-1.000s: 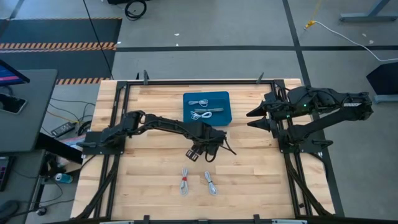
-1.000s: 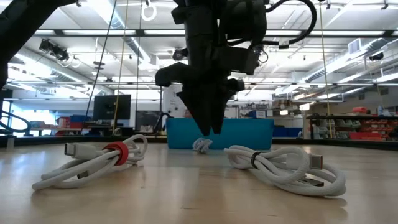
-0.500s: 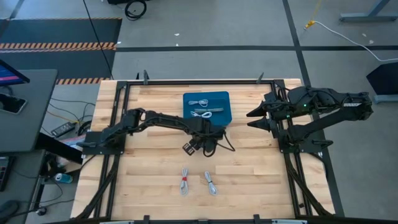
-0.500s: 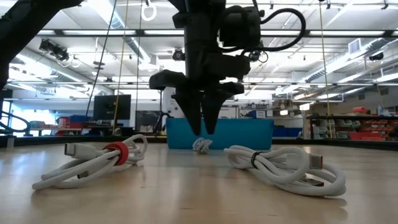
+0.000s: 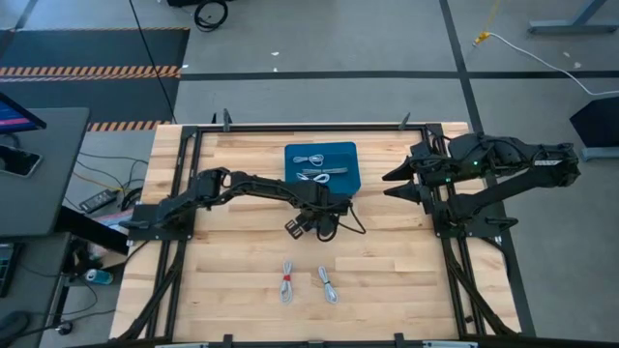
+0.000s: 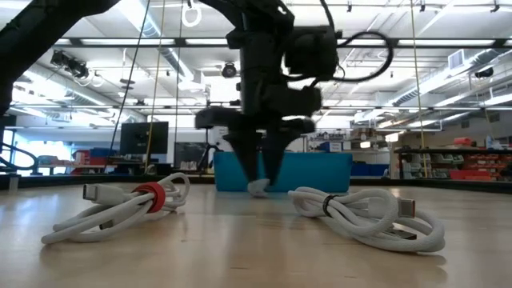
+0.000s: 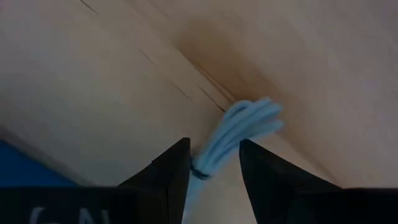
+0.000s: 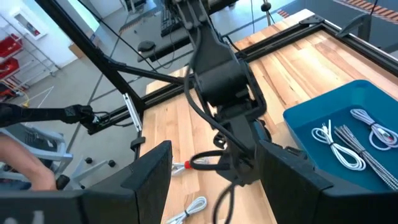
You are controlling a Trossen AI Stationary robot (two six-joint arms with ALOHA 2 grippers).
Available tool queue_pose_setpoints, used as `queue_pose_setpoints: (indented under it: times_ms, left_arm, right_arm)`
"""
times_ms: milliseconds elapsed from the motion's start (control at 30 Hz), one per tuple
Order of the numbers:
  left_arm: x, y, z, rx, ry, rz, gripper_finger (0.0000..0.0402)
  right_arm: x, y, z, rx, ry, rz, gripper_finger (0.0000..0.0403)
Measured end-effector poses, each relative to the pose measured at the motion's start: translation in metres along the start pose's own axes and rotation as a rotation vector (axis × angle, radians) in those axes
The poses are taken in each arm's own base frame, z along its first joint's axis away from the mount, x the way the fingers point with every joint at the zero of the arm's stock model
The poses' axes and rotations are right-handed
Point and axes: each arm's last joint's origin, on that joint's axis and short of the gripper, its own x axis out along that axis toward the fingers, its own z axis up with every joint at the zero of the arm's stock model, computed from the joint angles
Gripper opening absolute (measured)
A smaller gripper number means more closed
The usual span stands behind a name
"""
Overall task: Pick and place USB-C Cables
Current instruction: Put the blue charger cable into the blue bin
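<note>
Just below the blue tray [image 5: 340, 181] at frame centre, the left gripper [image 6: 258, 178] straddles 1 cable bundle [image 7: 239, 129] on the table, fingers apart, touching nothing; right gripper [image 5: 395, 185] open at right.

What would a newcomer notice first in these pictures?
The left gripper at the table's middle, its open fingers straddling a coiled cable just in front of the blue tray, which already holds cables. Two more bundles lie nearer the front edge, one with a red band.
</note>
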Motion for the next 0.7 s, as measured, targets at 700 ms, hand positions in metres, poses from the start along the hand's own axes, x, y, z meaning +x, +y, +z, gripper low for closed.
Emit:
queue_pose_setpoints:
  times_ms: [700]
  left_arm:
    - [0.0037, 0.0059, 0.0041, -0.126, -0.069, 0.024, 0.002]
  right_arm:
    - [0.0, 0.0, 0.0, 0.0, 0.0, 0.0, 0.0236]
